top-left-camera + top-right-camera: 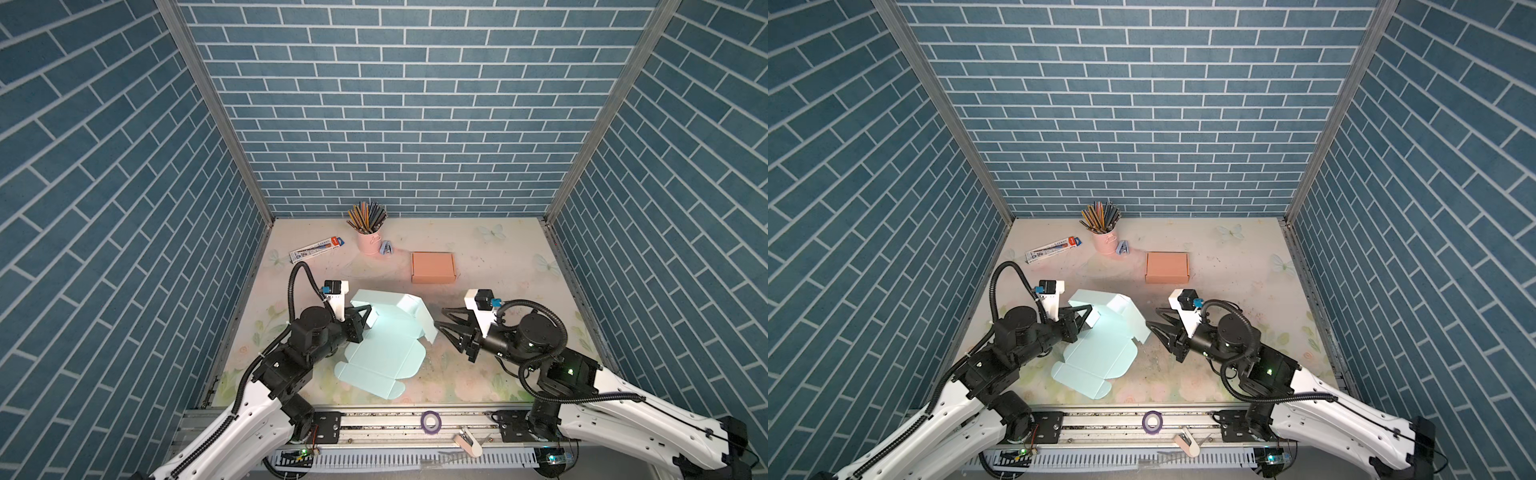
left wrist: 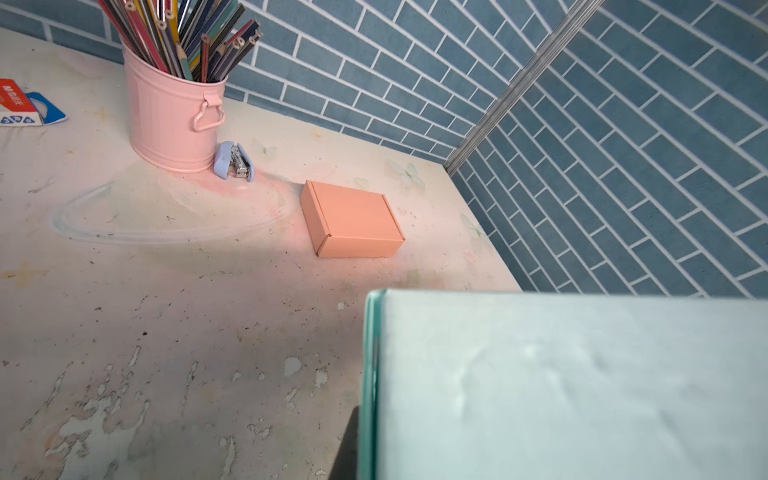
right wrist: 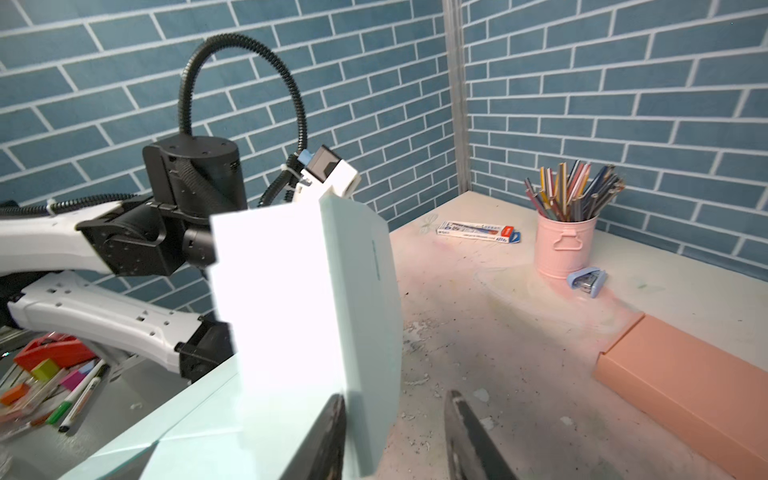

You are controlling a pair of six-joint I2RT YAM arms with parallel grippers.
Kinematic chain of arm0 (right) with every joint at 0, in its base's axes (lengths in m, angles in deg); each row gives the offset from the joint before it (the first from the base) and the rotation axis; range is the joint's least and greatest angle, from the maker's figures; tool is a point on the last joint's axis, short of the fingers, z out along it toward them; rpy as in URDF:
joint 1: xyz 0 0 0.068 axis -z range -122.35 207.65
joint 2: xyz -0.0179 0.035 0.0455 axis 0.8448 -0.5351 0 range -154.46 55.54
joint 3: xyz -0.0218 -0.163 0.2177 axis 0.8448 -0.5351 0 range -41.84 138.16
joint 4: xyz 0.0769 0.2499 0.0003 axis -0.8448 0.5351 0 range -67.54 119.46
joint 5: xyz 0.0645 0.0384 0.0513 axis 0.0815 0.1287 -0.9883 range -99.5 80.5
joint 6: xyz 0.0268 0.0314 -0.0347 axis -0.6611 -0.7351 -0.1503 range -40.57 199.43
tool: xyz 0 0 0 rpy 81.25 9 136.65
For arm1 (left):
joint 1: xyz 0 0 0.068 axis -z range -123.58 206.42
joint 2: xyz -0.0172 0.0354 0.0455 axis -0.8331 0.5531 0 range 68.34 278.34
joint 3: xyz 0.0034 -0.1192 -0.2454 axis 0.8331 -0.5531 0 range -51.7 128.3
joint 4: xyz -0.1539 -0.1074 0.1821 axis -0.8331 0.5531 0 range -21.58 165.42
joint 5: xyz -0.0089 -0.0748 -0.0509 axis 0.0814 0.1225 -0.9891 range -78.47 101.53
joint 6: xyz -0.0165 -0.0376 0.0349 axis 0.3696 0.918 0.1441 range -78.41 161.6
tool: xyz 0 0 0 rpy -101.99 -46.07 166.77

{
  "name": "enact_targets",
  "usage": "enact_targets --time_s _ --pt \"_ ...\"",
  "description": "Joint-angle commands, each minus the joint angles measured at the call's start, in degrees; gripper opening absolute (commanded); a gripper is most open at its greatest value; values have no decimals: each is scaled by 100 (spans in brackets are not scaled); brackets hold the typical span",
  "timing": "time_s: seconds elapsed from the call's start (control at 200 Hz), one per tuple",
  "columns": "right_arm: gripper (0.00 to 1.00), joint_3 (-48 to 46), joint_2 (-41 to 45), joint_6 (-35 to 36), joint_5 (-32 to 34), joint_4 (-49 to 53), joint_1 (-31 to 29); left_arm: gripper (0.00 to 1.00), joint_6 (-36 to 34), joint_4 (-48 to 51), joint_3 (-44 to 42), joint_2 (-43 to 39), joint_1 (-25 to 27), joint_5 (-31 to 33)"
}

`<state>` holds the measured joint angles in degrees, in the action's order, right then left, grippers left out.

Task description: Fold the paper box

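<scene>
The left gripper [image 1: 370, 316] has its jaws closed on the paper box [image 1: 386, 336], bracing its raised side. The right gripper [image 1: 438, 316] has its jaws open around the opposite flap [image 3: 361, 291], seemingly to fold it.

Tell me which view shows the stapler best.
The left wrist view: the stapler is largest and sharpest there, its metal insides visible, beside the pink bucket. The right wrist view shows it slightly smaller and softer. In both top views it is only a small blue shape by the bucket.
</scene>
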<state>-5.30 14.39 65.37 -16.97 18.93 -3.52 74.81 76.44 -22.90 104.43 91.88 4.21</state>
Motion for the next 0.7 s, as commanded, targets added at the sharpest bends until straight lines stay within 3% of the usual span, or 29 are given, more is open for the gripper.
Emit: enact_targets --time_s 0.0,0.48,0.695 --pt "39 124 -212 205 -575 -129 15 11 -21 -211 87 11 -18 -167" --pt "36 -45 -905 -165 -687 -1016 -16 11 -133 -264 -167 422 -31 92" --pt "35 72 -1312 -213 -449 -879 -26 10 -169 -340 -303 505 -39 188"
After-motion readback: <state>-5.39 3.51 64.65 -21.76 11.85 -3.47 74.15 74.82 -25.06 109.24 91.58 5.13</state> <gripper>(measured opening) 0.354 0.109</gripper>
